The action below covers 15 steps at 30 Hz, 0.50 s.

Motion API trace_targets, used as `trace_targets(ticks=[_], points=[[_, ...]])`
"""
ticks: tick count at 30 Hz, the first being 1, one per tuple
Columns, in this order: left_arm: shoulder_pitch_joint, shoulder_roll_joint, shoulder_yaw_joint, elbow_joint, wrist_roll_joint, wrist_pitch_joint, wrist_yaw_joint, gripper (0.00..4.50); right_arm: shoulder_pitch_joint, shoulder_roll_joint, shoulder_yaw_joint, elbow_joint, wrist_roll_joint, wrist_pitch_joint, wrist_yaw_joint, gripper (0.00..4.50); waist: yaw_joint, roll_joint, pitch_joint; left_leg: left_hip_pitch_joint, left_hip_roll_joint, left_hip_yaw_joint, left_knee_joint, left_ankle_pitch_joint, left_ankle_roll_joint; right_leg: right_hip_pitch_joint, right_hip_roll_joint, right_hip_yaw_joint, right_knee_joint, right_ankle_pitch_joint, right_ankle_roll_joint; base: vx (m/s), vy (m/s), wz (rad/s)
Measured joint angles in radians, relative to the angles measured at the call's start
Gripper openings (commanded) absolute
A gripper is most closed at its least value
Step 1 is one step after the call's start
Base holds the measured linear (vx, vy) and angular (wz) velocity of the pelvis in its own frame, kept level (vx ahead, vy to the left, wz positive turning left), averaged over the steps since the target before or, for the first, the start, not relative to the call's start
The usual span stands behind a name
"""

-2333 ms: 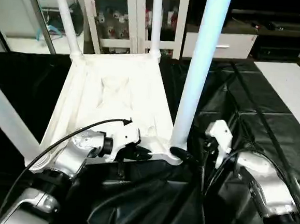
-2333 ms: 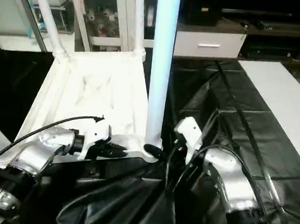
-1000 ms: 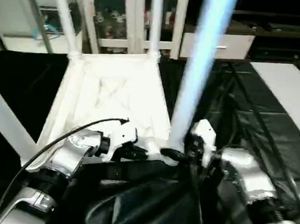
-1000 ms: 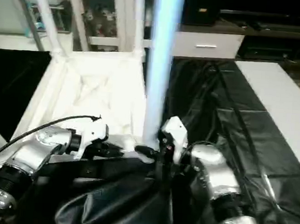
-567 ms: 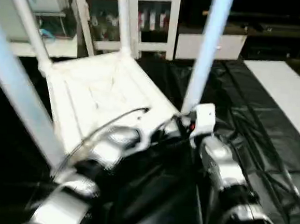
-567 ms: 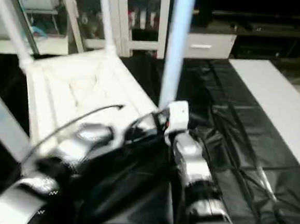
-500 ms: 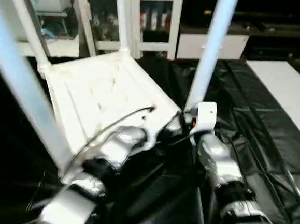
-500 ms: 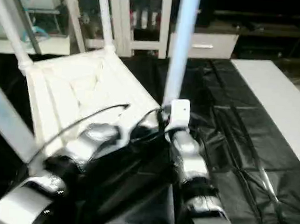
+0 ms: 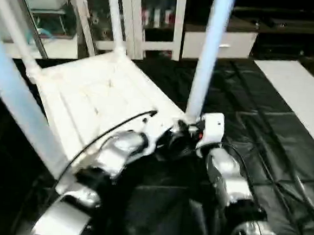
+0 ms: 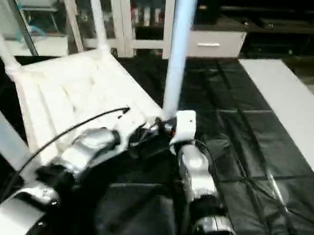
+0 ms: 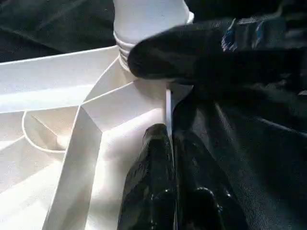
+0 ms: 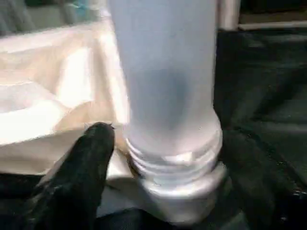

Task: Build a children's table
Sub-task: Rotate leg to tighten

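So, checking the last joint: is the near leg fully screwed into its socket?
Not fully: thread rings on the near leg remain exposed above the socket.

Silver forearms (image 9: pixel 225 177), black cable (image 9: pixel 109 133), white wrist housing (image 9: pixel 211 127).

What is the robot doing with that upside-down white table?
It's building a small table. The tabletop lies upside down on a black cover, with legs sticking up from its corners. The left claw is shut on the tabletop's near rim, next to the corner. One finger of the right claw sits beside the base of the nearest leg, where its threads meet the socket.
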Motion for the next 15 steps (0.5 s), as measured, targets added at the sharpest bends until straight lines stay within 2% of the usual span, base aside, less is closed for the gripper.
trace_targets(ticks=[5,7,9,12,15], points=[[0.097,0.145,-0.036,-0.104,-0.051,-0.119,-0.260,0.00,0.116,-0.158,0.075,-0.206,0.077,0.027,0.353,3.88,0.022,0.001,-0.001,0.000,0.002,0.000,-0.003,0.000,0.000,0.000,0.000,-0.002,0.000,-0.003,0.003,0.000,0.000,0.00],[0.116,0.177,-0.042,-0.129,-0.075,-0.133,-0.336,0.00,0.149,-0.197,0.106,-0.272,0.104,0.050,0.452,3.88,0.031,0.000,0.000,0.001,0.002,0.000,-0.001,0.000,0.000,0.000,0.000,-0.002,0.000,-0.004,0.003,0.000,0.000,0.00],[0.125,0.198,-0.046,-0.148,-0.095,-0.130,-0.402,0.00,0.170,-0.226,0.126,-0.320,0.121,0.077,0.523,3.88,0.041,0.000,0.000,0.001,0.002,0.002,0.003,0.000,0.000,0.000,-0.001,-0.001,0.000,-0.004,0.003,0.000,0.000,0.00],[0.146,0.233,-0.048,-0.191,-0.131,-0.096,-0.493,0.00,0.193,-0.305,0.158,-0.377,0.135,0.122,0.634,3.88,0.044,-0.004,0.000,0.000,0.001,0.004,0.005,0.000,0.001,0.001,-0.003,0.000,-0.001,-0.004,0.002,0.000,0.000,0.00],[0.153,0.255,-0.048,-0.209,-0.159,-0.058,-0.563,0.00,0.204,-0.347,0.181,-0.400,0.137,0.148,0.706,3.88,0.045,-0.006,0.001,0.000,0.001,0.004,0.005,0.000,0.000,0.000,-0.003,0.000,-0.001,-0.004,0.002,0.000,0.000,0.00]])
